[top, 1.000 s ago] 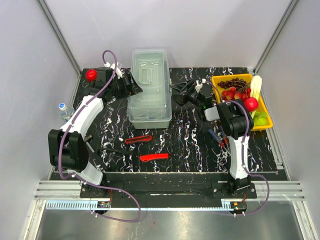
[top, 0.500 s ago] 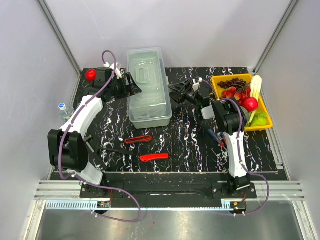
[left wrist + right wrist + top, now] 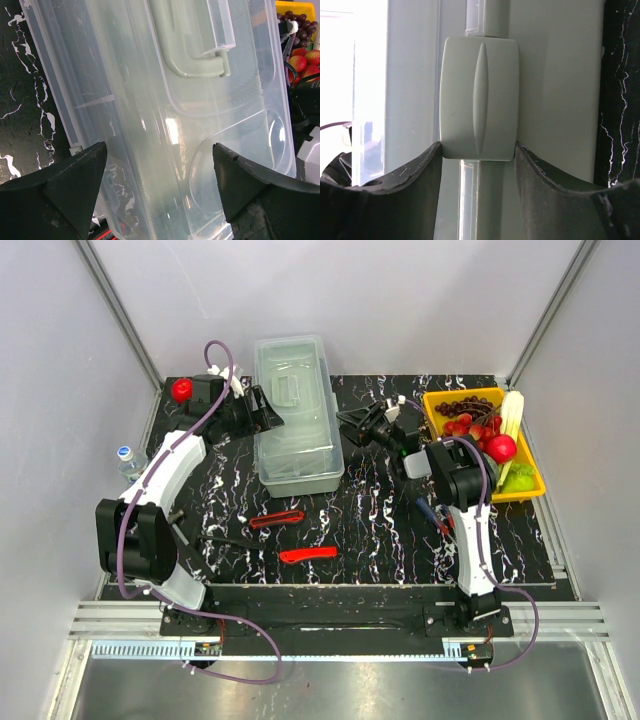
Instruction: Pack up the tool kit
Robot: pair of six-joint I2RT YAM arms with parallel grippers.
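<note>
The large translucent pale grey-green plastic toolbox stands toward the far edge of the black white-veined bench, a little left of the middle, with its long sides running near to far. Its lid is down, with the green lid handle lying flat in its recess.

The left gripper sits just beside the box's left wall. Its black fingers are spread wide and face the box without touching it. The right gripper reaches in from the opposite side. There its fingers stand on either side of the pale grey-green latch, and their tips meet its lower corners. I cannot tell whether they truly pinch it (the wrist view shows edges meeting, not pressure).

Two red-handled hand tools lie loose on the near half of the bench, one just in front of the box and the other nearer the front edge. A thin black tool lies to their left. A blue-handled tool lies toward the right edge, partly hidden under the right arm.

A yellow tray of fruit fills the far right corner, and the right arm's elbow overlaps its near side. A small red round object sits at the far left corner. A clear water bottle stands just off the left edge.
</note>
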